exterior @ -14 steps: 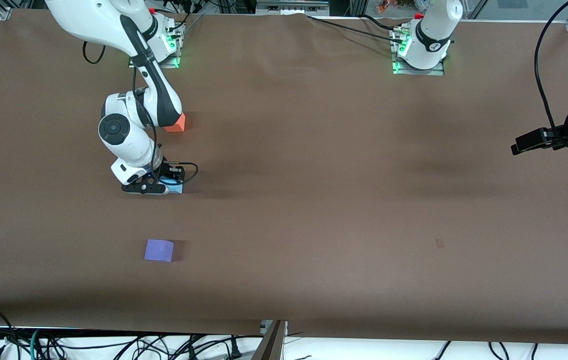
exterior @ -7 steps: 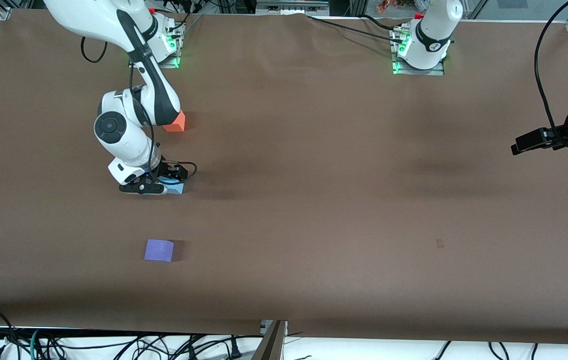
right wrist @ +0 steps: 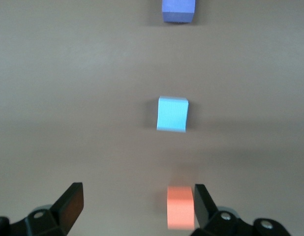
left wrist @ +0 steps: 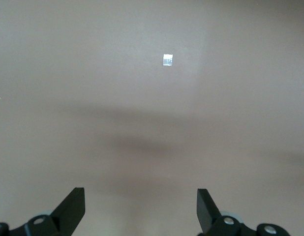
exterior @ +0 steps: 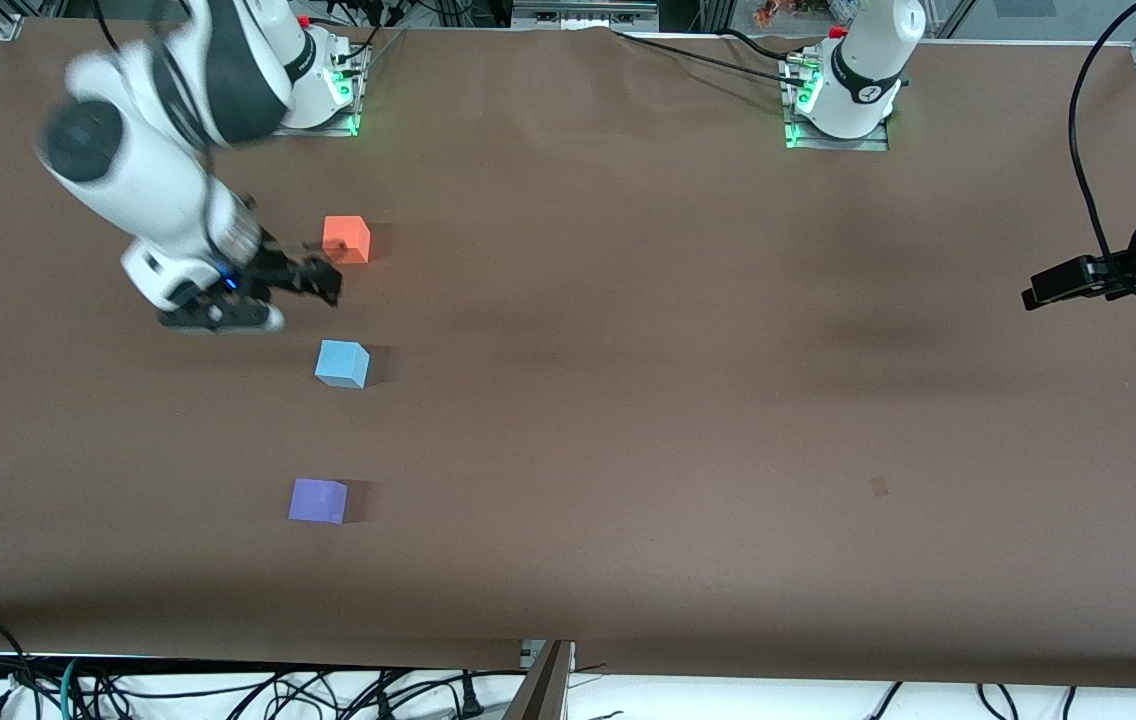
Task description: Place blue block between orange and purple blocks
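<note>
A: Item one, blue block (exterior: 341, 363)?
B: On the table (exterior: 628, 400), free, between the orange block (exterior: 346, 239) at its 12 o'clock and the purple block (exterior: 318, 500) at its 6 o'clock.
A: Grippers?
B: Right gripper (exterior: 238, 318), blurred, over bare table beside the orange block, fingers spread, empty. Left gripper (left wrist: 140, 211) waits at the left arm's end, spread, empty, cut off in the front view.
A: Labels?
B: None readable.

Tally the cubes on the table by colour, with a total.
Orange cube: 1
Blue cube: 1
Purple cube: 1
Total: 3
</note>
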`<state>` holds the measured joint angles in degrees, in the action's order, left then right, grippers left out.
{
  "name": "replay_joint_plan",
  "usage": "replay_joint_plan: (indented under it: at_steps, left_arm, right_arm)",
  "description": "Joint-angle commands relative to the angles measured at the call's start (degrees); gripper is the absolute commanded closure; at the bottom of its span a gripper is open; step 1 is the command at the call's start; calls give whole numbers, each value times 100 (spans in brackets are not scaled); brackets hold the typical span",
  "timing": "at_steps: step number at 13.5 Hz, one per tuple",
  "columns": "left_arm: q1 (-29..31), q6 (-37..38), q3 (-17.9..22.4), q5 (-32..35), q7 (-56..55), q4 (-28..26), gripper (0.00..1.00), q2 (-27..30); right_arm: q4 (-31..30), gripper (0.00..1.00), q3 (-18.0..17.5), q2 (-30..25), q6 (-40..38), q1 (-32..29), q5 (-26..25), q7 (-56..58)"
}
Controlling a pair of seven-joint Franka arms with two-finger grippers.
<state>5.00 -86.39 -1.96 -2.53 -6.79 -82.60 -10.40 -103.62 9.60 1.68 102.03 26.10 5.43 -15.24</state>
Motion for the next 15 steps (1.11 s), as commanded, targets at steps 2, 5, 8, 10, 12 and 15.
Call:
replay_joint_plan:
  at_steps: [2, 5, 8, 10, 12, 15]
  left_arm:
    - [27, 149, -15, -2, 108, 209, 0, -102]
    - [19, 149, -15, -2, 108, 209, 0, -111]
    - [18, 149, -15, -2, 108, 209, 0, -111]
    - [18, 149, -15, -2, 125, 218, 0, -111]
    - [18, 149, -15, -2, 125, 218, 0, -111]
    - [18, 149, -15, -2, 125, 209, 0, -111]
  right_arm:
    - [1536, 1, 33, 184, -1841, -8, -15, 48]
    - [1171, 1, 191, -245, -1784, -34, 20, 310]
    - [896, 0, -79, -415, -1502, -586, -59, 714]
    - [905, 1, -466, -353, -1265, -1139, -269, 1075]
    - [957, 1, -512, -283, -1176, -1186, -489, 1042]
    - [1177, 1, -485, -116, -1203, -1195, -499, 1032]
